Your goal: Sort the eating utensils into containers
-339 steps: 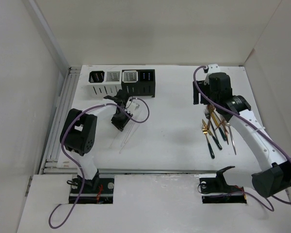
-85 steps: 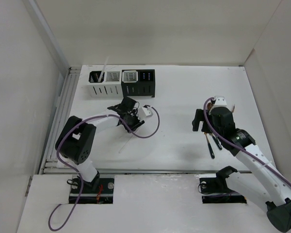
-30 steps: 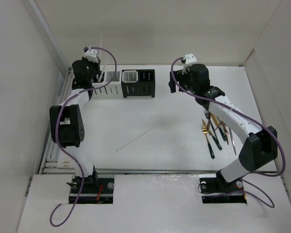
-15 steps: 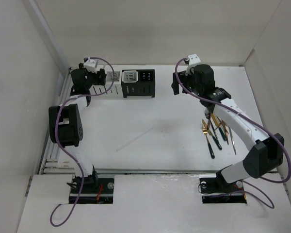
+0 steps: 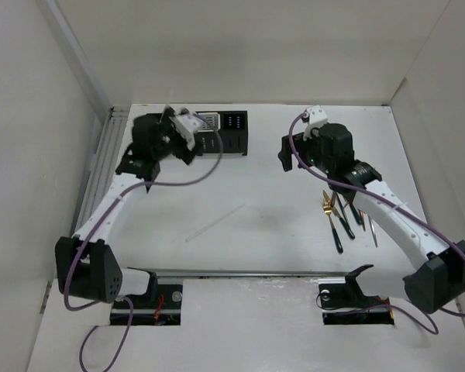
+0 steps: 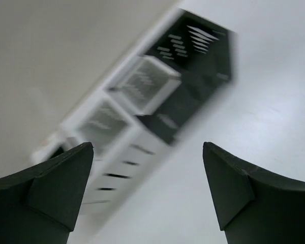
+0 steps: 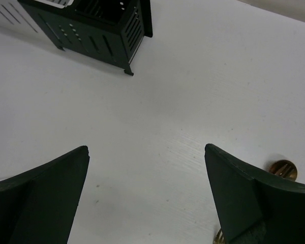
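Gold forks (image 5: 341, 215) lie on the counter (image 5: 279, 174) at right and a white stick (image 5: 215, 222) near its middle, apart from the containers (image 5: 225, 130) at the back. Left gripper (image 6: 147, 152) and right gripper (image 7: 146, 150) stand wide open, empty.

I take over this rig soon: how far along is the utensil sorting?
Done: cannot confirm; the left arm partly hides the caddies and their contents do not show. In hand: nothing; the left hand and right hand are both open and empty. Left: a clear stick lies loose out in the middle, and the gold cutlery pile sits unsorted at the right.
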